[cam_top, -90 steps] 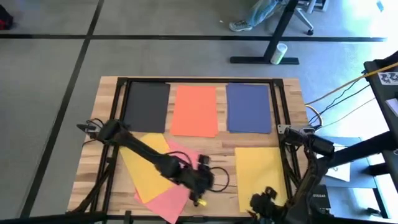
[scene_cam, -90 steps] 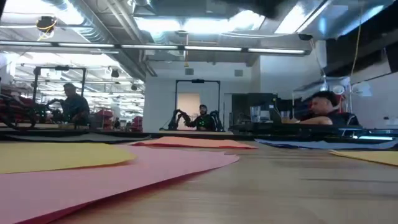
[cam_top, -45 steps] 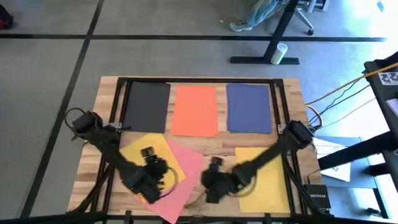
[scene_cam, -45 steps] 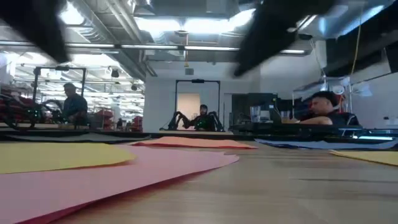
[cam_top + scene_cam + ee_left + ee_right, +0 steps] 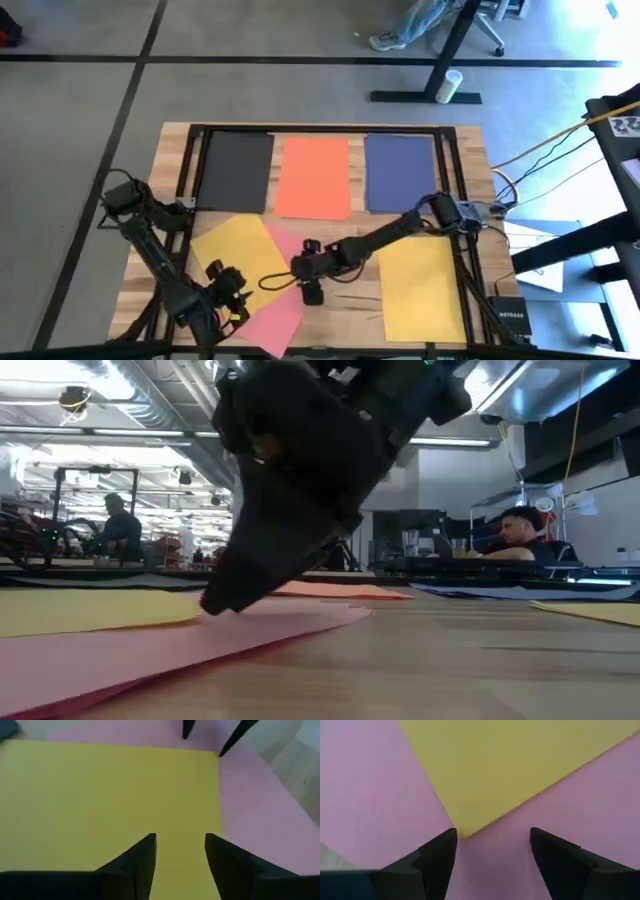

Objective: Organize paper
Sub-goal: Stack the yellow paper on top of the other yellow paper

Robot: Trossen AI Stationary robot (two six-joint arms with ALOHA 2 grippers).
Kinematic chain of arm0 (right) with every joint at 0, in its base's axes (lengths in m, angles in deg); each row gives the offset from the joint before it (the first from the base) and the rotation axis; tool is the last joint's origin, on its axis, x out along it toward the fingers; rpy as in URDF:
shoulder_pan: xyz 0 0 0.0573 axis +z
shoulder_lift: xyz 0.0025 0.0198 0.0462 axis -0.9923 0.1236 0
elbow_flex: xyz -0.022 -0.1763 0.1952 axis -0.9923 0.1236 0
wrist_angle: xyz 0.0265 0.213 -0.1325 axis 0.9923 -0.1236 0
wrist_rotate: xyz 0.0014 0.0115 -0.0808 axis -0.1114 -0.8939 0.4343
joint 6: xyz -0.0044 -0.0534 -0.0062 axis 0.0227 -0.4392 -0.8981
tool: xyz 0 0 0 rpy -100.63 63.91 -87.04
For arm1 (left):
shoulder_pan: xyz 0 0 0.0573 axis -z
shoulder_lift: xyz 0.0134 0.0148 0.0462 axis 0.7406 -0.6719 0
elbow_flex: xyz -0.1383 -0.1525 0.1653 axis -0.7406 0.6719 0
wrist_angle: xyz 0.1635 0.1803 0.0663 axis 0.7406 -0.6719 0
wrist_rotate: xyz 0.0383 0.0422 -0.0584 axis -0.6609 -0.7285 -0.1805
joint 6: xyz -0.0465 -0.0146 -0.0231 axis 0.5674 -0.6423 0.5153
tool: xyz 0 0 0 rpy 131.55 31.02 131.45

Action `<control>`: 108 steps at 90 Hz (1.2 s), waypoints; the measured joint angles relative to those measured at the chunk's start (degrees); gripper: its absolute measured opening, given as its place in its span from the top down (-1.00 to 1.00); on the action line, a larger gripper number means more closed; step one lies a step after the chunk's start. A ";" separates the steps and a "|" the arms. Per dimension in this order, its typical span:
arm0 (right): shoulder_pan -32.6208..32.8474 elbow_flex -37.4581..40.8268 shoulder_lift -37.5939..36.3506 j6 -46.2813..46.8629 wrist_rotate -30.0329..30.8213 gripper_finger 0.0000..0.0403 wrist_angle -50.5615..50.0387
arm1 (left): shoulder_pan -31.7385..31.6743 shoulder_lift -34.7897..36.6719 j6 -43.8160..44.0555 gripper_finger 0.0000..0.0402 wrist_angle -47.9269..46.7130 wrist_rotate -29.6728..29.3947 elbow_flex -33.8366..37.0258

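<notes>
Tabletop: pink sheet under right gripper

We see three sheets side by side along the table's far edge; nearer, one sheet overlaps another.

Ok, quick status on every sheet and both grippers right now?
Black sheet: flat, far row.
Orange-red sheet: flat, far row.
Navy sheet: flat, far row.
Right yellow sheet: flat, alone.
Left yellow sheet: skewed, overlapping pink.
Pink sheet: skewed, underneath.
Left gripper: open.
Right gripper: open.
</notes>
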 joint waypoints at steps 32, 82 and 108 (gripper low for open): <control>0.99 -2.14 0.10 -2.75 0.59 -0.21 1.65 | -0.52 -5.59 2.69 0.23 2.04 -1.23 0.09; -1.62 -6.91 7.29 -5.88 -1.80 -0.13 3.34 | -0.51 -7.06 5.89 0.23 5.72 -0.89 0.11; -1.56 -6.84 7.51 -5.14 -0.35 0.60 1.90 | -0.04 -7.06 6.01 0.23 5.75 -0.89 0.11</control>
